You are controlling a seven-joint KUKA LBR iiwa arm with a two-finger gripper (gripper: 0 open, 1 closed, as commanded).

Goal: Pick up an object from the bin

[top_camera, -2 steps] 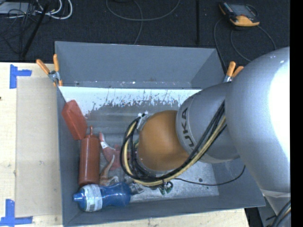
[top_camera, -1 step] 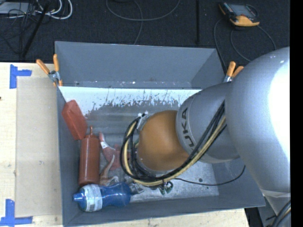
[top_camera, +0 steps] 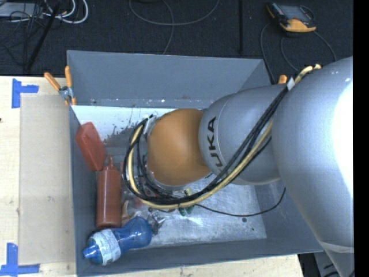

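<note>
The arm hangs low beside the brown bottle and the blue bottle at lower left, presumably to grasp one, though whether its jaws are clenched cannot be told.

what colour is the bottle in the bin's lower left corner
Blue bottle, pale end; camera view.

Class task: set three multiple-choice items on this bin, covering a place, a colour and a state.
1. Where does the blue bottle lie? A the view's lower left corner; B centre; C upper right corner.
2. What colour is the other bottle? A green; B red-brown; C yellow.
3. The blue bottle is: A upright; B lifted; C on its side.
Key: 1A, it sits in that corner; 2B, its body is red-brown; 3C, its length rests on the bin floor.
</note>
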